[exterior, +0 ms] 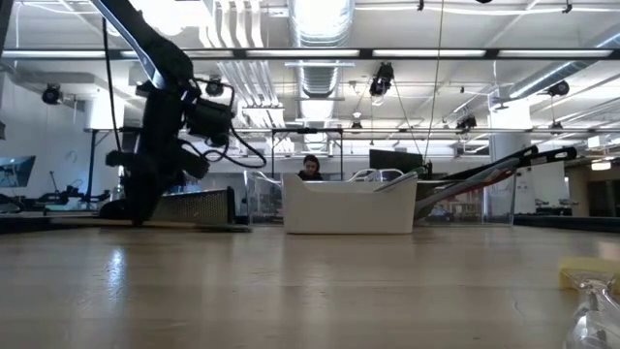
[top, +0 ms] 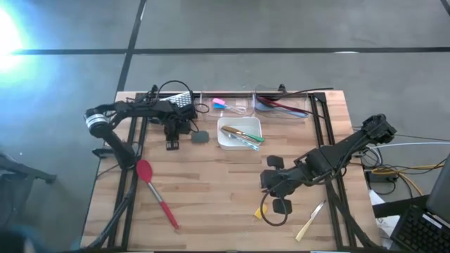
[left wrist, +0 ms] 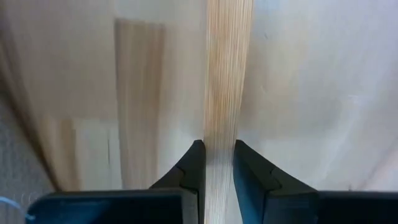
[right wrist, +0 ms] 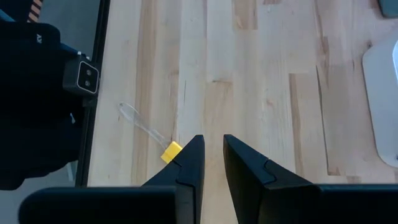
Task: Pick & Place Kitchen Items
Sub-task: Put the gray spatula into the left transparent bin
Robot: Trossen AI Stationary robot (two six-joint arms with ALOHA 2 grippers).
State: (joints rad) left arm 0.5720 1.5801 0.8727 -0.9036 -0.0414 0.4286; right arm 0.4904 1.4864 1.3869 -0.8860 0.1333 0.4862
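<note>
High view, nearest edge first: a knife lies on the tabletop near the front right corner, its long axis running diagonally from front-left to back-right. Just beside it to the left sits a small yellow piece with a clear handle; the right wrist view shows that yellow piece close by the right arm's own fingers. The right gripper hovers over this front right area, its fingers nearly together with a narrow gap and nothing between them. On the front left, a red spatula lies diagonally, its head toward the back-left and its handle toward the front-right.

Toward the middle, a white square tray holds several utensils lying crosswise. A grey spoon head rests just left of it. The left gripper is down at the tabletop beside that spoon; the left wrist view shows its fingers closed on a wooden handle.

At the back edge stand clear bins with long utensils and pink and blue pieces, and a steel grater.

The tabletop is pale butcher-block wood on a grey floor. The low view shows a ceiling with ducts and strip lights, and a person seated behind the tray.
</note>
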